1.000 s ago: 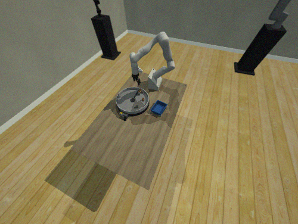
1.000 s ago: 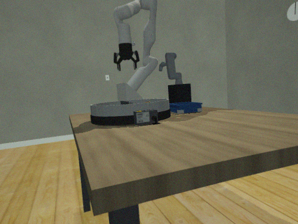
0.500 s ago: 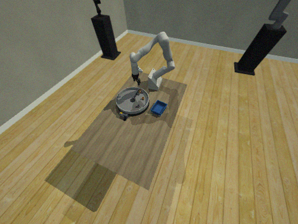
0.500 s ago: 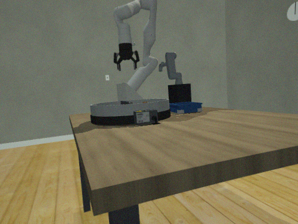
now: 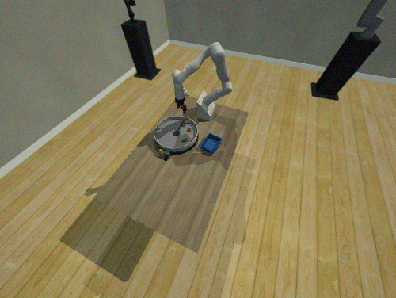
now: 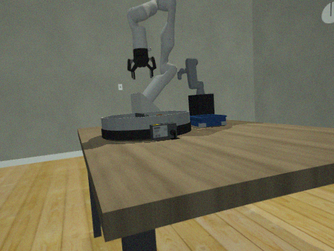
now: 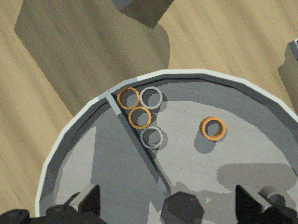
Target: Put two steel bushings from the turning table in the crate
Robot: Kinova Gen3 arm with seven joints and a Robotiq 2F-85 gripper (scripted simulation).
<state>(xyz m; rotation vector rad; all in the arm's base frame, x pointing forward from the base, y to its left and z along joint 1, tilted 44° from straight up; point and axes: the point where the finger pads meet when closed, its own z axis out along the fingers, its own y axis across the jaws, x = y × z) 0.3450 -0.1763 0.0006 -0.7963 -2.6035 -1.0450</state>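
Observation:
The round grey turning table (image 5: 176, 134) sits on the wooden table, also in the side view (image 6: 145, 124). In the wrist view two steel bushings (image 7: 151, 97) (image 7: 152, 137) and two orange bushings (image 7: 128, 98) (image 7: 140, 117) cluster against a radial divider bar (image 7: 131, 135). A third orange bushing (image 7: 213, 128) lies apart to the right. My gripper (image 6: 141, 71) (image 5: 182, 107) is open and empty, well above the far side of the turning table. Its fingertips show at the bottom of the wrist view (image 7: 167, 202). The blue crate (image 5: 211, 143) stands right of the turning table.
The arm's white base (image 5: 206, 106) stands behind the turning table. A small dark control box (image 6: 163, 131) is fixed to the turning table's front. Black pedestals (image 5: 139, 48) (image 5: 344, 65) stand on the floor far from the table.

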